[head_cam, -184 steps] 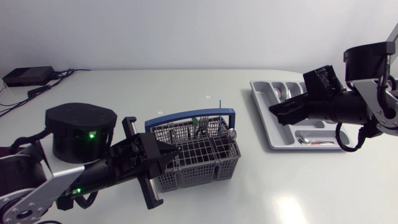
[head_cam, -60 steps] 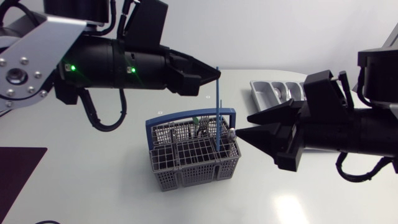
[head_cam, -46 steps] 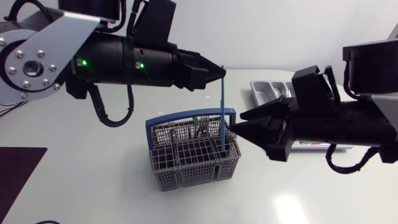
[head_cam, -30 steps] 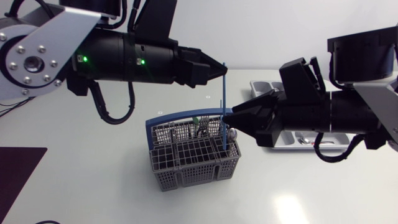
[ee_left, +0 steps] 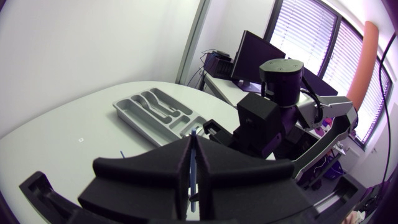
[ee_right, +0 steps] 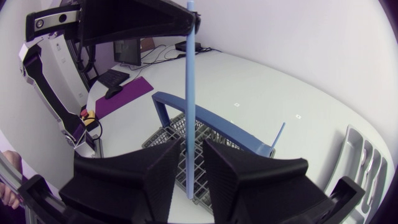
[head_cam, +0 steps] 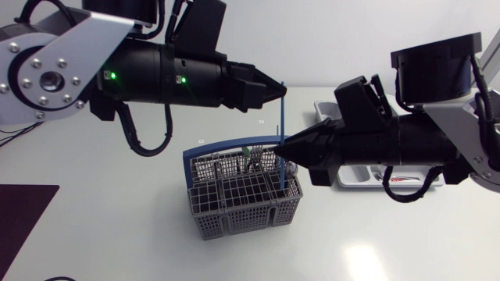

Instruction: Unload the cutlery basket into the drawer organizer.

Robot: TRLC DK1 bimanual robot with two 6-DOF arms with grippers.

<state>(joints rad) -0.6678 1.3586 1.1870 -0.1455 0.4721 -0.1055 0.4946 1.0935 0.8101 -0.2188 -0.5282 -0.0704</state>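
A long blue stick (head_cam: pixel 281 129) hangs upright over the grey cutlery basket (head_cam: pixel 234 203), its lower end free above the basket's wires. My left gripper (head_cam: pixel 279 89) is shut on the stick's top end. My right gripper (head_cam: pixel 286 148) comes from the right at the stick's lower half. In the right wrist view the blue stick (ee_right: pixel 189 81) stands between the right gripper's (ee_right: pixel 191 158) fingers, with a little gap on each side. The grey drawer organizer (head_cam: pixel 326 109) lies at the right, mostly hidden behind my right arm.
The basket has a blue handle (head_cam: pixel 234 146) and holds a spoon (head_cam: pixel 291 166) and dark cutlery (head_cam: pixel 251 160). A red-handled utensil (head_cam: pixel 400 179) lies in the organizer. A second blue stick (ee_right: pixel 278 134) leans by the basket. A dark mat (head_cam: pixel 19 218) is at the front left.
My right arm has moved left to the blue stick and its fingers have narrowed around it. My left gripper has risen from down by the basket and now holds the stick's top.
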